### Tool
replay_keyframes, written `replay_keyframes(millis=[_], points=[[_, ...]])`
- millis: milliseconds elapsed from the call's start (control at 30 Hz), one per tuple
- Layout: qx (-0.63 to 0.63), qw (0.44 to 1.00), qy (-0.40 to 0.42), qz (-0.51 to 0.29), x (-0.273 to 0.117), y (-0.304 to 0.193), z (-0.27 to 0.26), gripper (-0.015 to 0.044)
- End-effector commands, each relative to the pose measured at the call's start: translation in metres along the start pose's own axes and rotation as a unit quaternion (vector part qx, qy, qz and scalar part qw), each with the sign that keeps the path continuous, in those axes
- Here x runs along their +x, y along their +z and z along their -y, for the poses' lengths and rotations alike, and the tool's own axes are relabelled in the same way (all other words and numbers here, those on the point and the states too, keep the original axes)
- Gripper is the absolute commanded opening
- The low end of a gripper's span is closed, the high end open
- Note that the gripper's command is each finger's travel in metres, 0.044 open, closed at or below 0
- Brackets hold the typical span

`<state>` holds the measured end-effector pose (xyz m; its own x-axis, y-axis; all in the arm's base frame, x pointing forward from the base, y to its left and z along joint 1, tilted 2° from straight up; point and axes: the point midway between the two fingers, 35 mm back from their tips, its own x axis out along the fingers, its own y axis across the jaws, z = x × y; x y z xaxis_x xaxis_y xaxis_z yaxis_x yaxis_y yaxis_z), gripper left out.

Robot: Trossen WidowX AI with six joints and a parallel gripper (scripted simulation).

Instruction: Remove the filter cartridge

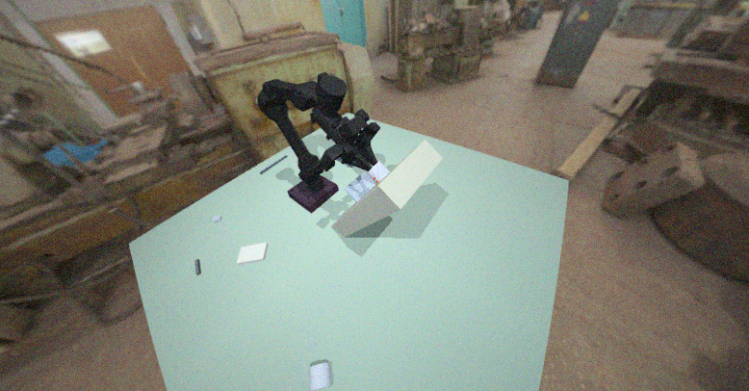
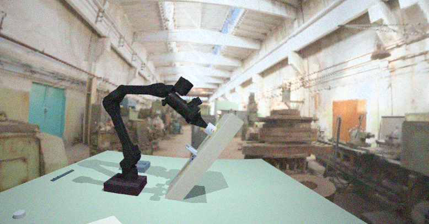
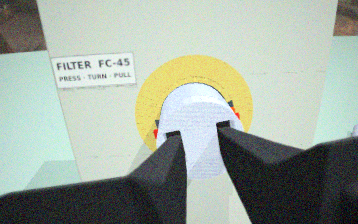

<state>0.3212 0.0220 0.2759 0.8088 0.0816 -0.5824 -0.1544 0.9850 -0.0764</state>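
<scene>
The pale round filter cartridge (image 1: 379,169) (image 2: 209,128) (image 3: 196,107) stands well out from the sloped service panel (image 1: 414,174) (image 2: 207,159) (image 3: 96,30), inside the yellow ring (image 3: 148,95). Red marks show on its sides near the ring. Its inner end is hidden, so I cannot tell if it is clear of the hole. My gripper (image 2: 206,127) (image 3: 199,137) is shut on the cartridge, with its fingertips in the two face slots. A pale blue tray-like fitting (image 1: 358,187) (image 2: 191,149) juts from the panel lower down. A blue-grey box (image 2: 143,166) sits behind the robot base; I cannot tell which is the tray.
A white slab (image 1: 252,252), a small dark cylinder (image 1: 197,267), a small white disc (image 1: 216,219) (image 2: 19,214) and a white rounded block (image 1: 320,375) lie on the table. A thin dark bar (image 1: 273,164) (image 2: 62,175) lies beyond the purple robot base (image 1: 313,195) (image 2: 125,185).
</scene>
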Motion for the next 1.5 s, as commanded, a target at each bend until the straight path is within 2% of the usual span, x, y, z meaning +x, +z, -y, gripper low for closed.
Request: replay_keyframes(millis=[0,633,1467], points=[[0.003,1.000,-0.002,0.004,-0.030,-0.001,0.001,0.0000],[0.003,1.000,-0.002,0.004,-0.031,-0.003,0.000,0.0000],[0.003,1.000,-0.002,0.002,-0.021,-0.078,-0.009,0.0000]])
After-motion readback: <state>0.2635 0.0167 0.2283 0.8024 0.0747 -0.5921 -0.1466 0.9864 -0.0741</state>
